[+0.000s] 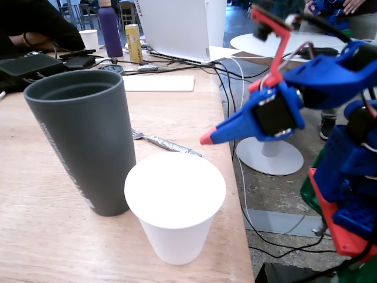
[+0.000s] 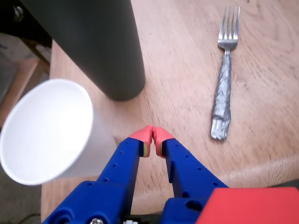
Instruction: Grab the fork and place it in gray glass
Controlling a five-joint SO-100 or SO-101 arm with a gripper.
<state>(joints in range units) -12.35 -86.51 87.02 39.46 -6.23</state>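
Gripper [image 2: 152, 134] jaws fully closed in the wrist view: red tips pressed together, nothing between them, touching no object. Blue fingers enter that view from 6 o'clock, tips hanging over bare wood.

Fork [image 2: 223, 81] lies flat on the wooden table [image 2: 187, 60] at about 1 o'clock from the tips, well apart from them. Tines point to 12 o'clock, foil-wrapped handle end toward 6. It's free, nothing on it.

Gray glass [image 2: 93, 42] stands upright at 11 o'clock from the tips, near but not touching. White paper cup [image 2: 46, 130] sits at 9 o'clock, just beside the left finger; can't tell if they touch.

Fixed view: gripper [image 1: 206, 139] is off the table's right edge, in the air, red tip pointing to 9 o'clock toward the table. Gray glass [image 1: 82, 147] is at 9 o'clock from it, white paper cup [image 1: 175, 206] at its 4 o'clock, just beside it or touching. Only part of the fork [image 1: 166, 143] shows, behind the two cups, mostly the foil handle.

Table's far end at 12 o'clock: purple bottle [image 1: 109, 32], yellow can [image 1: 134, 43], laptop [image 1: 177, 26], cables.
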